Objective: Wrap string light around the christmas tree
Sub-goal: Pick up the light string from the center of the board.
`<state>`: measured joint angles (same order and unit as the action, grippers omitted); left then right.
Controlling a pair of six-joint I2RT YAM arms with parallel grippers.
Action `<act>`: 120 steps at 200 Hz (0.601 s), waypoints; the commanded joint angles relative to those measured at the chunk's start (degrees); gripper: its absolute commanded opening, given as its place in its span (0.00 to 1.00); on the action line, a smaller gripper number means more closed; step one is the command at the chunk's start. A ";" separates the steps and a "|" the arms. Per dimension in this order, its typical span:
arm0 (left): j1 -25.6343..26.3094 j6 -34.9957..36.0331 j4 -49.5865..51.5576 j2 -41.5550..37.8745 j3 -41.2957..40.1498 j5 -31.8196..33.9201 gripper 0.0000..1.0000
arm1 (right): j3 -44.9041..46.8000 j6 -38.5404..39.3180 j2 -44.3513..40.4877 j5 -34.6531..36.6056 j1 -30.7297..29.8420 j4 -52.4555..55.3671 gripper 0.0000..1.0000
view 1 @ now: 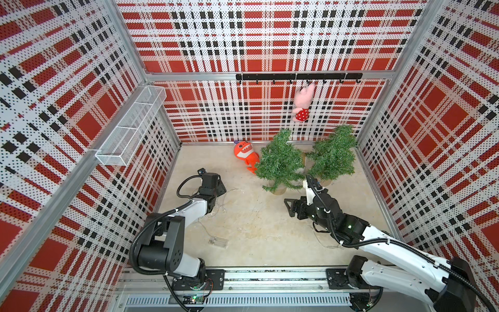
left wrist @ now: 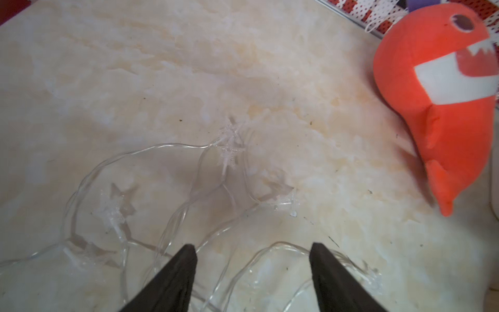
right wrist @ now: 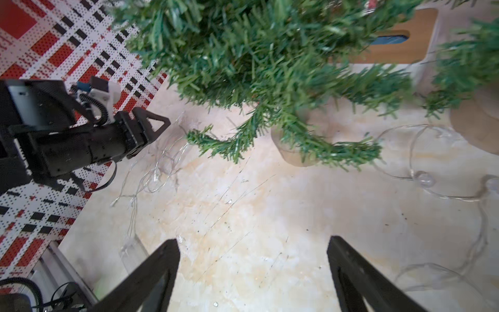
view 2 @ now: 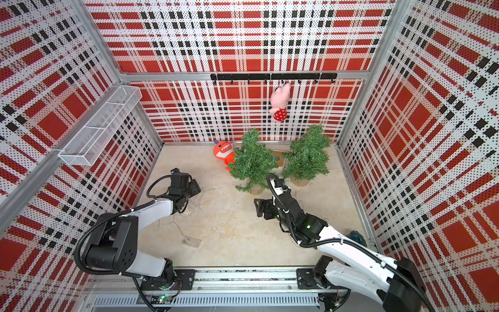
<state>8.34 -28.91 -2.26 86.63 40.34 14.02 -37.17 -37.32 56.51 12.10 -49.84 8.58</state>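
Your left gripper [left wrist: 252, 245], jaws spread, hangs over the string light [view 1: 233, 191], left of centre in a top view: likely limp, light, tangle-prone; pinch wire, not stars [left wrist: 229, 146].

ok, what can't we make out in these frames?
- String light path under the left arm: both top views, arm covers it.
- Dark teal object by the right arm: in a top view, arm hides most.
- Wooden-topped box behind the tree: right wrist view, branches cover much.
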 commanded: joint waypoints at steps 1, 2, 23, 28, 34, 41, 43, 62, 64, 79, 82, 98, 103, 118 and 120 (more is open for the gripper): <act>0.44 1.92 2.73 2.55 2.18 2.18 0.67 | -0.35 -0.74 3.01 2.32 -2.99 -4.34 0.89; 0.44 2.01 2.85 2.61 2.19 2.26 0.67 | -0.40 -0.70 3.18 2.32 -3.12 -4.44 0.89; 0.28 2.27 2.64 3.79 1.62 1.70 0.61 | -1.24 -0.32 6.16 2.53 -5.12 -6.15 0.88; 0.09 2.27 2.63 4.23 1.45 1.48 0.60 | -1.32 -0.35 6.67 2.53 -5.34 -6.61 0.89; 0.01 2.19 2.66 4.69 1.40 1.43 0.59 | -1.32 -0.31 7.28 2.29 -5.52 -7.06 0.89; 0.06 1.99 2.88 5.25 1.28 1.56 0.58 | -1.42 -0.33 7.70 2.09 -5.53 -7.68 0.89; -0.07 2.01 2.88 5.38 1.22 1.61 0.58 | -1.48 -0.30 7.88 2.00 -5.55 -7.83 0.89; -0.25 1.81 2.33 6.15 0.63 1.96 0.55 | -1.84 0.05 8.82 1.69 -5.66 -8.81 0.88; -0.25 1.83 2.28 6.31 0.58 1.97 0.54 | -1.92 0.12 8.97 1.63 -5.69 -8.92 0.88; -0.76 1.84 1.41 7.58 0.36 1.83 0.50 | -2.25 0.60 9.72 1.62 -5.70 -9.50 0.88; -0.84 1.81 1.31 7.94 0.40 1.74 0.50 | -2.34 0.64 9.89 1.61 -5.70 -9.59 0.88; -1.28 1.83 1.18 9.63 0.70 0.46 0.46 | -2.64 0.99 10.69 1.28 -5.79 -10.29 0.88; -1.48 1.74 1.06 10.18 0.72 -0.01 0.44 | -2.71 1.00 10.93 1.13 -5.79 -10.47 0.88; -1.57 1.61 0.61 11.00 0.88 -0.95 0.37 | -2.64 0.85 11.66 0.74 -5.88 -11.51 0.88; -1.57 1.65 0.55 11.06 0.91 -0.95 0.36 | -2.64 0.77 11.77 0.71 -5.92 -11.64 0.88</act>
<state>7.40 -27.59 -1.54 95.72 41.21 15.29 -38.46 -36.82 67.22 13.02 -55.24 -0.01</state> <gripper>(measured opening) 0.398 0.881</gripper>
